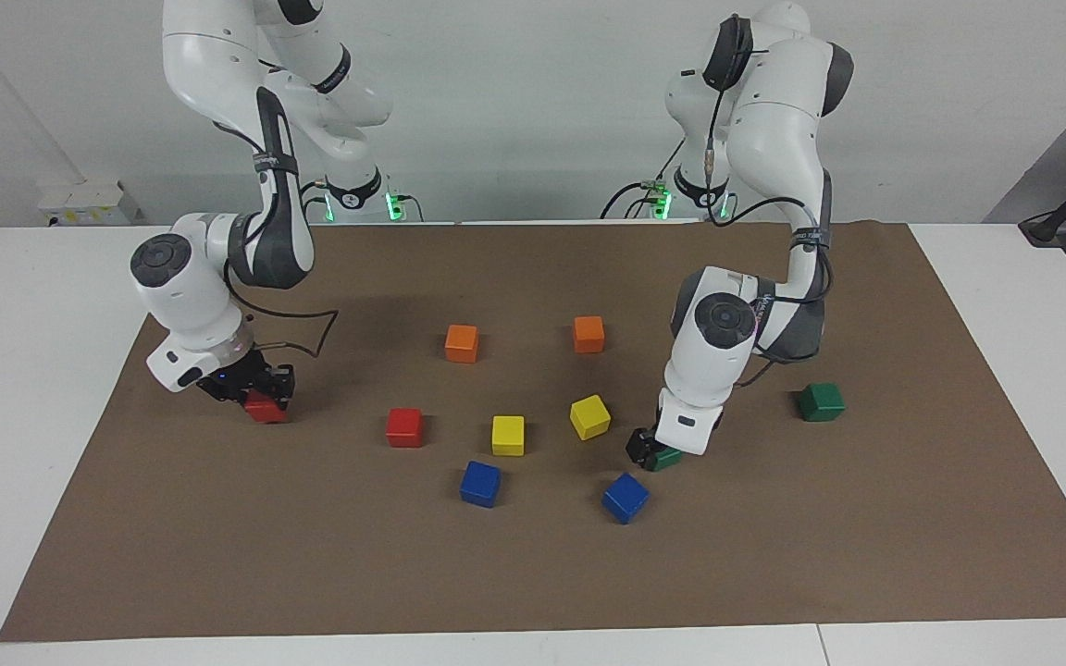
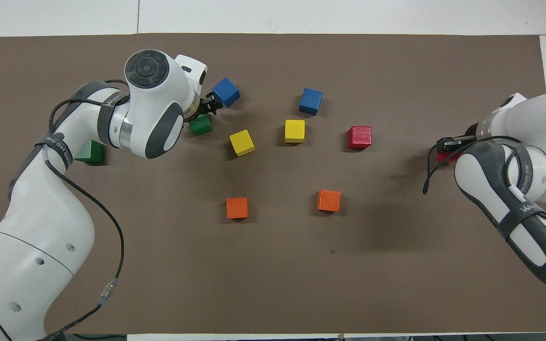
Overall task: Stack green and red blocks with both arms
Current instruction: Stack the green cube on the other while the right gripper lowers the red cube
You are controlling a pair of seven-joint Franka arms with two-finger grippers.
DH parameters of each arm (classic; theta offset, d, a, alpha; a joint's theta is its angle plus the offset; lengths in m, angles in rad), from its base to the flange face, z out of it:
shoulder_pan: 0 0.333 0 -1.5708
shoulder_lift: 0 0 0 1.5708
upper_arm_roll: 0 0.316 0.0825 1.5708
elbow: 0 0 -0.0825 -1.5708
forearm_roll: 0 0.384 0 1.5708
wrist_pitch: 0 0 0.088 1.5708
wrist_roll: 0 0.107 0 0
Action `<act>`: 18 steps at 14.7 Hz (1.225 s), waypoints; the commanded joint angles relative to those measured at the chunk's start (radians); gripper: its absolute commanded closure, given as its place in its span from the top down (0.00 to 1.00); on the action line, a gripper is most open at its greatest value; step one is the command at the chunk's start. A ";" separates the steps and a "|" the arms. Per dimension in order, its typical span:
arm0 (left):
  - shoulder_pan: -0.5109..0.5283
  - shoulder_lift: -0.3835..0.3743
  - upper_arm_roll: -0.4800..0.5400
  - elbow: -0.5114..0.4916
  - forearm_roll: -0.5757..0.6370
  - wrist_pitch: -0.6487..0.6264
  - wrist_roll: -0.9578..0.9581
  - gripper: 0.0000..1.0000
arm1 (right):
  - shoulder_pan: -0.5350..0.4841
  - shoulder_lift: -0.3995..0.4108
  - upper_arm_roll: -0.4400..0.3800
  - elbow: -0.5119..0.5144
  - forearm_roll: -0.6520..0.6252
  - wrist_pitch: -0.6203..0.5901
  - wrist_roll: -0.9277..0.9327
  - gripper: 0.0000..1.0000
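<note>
Red cube [image 1: 266,407] pinched in right hand [image 1: 255,396], left hand [image 1: 651,451] spread around green cube [image 1: 667,456]; next: close, lift, stack.

We see a bright, even light, and it seems to come from above. The brown mat [image 1: 533,573] looks flat and dull, with no shine on it. Soft dark patches lie on the mat just beside the right gripper [image 1: 260,396] and under its arm. A smaller soft shadow sits under the left gripper [image 1: 649,453]. Each little block near the grippers has a thin shadow on one side. The white arms look a bit shiny. Both pictures are sharp, with no blur. The mat's edges look straight, hardly bent at the corners.
</note>
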State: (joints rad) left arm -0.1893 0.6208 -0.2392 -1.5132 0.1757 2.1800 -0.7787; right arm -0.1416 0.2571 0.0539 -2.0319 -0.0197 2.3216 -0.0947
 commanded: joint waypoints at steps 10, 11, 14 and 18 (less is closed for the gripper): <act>-0.003 -0.018 0.015 0.018 0.031 -0.118 -0.013 0.00 | -0.001 0.011 0.004 -0.022 0.000 0.044 -0.014 0.00; 0.013 -0.039 0.015 0.019 0.031 -0.143 -0.005 0.00 | -0.001 0.011 0.004 -0.022 0.000 0.044 -0.014 0.00; 0.089 -0.131 0.006 0.008 0.013 -0.262 0.164 0.00 | -0.001 0.014 0.004 -0.022 0.000 0.044 -0.014 0.00; 0.184 -0.203 0.006 -0.027 0.010 -0.338 0.442 0.00 | -0.001 0.019 0.004 -0.022 0.000 0.044 -0.013 0.00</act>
State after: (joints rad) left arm -0.0441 0.4690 -0.2276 -1.4882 0.1809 1.8634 -0.4411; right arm -0.1377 0.2754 0.0541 -2.0437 -0.0197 2.3381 -0.0947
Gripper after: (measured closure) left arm 0.449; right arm 0.454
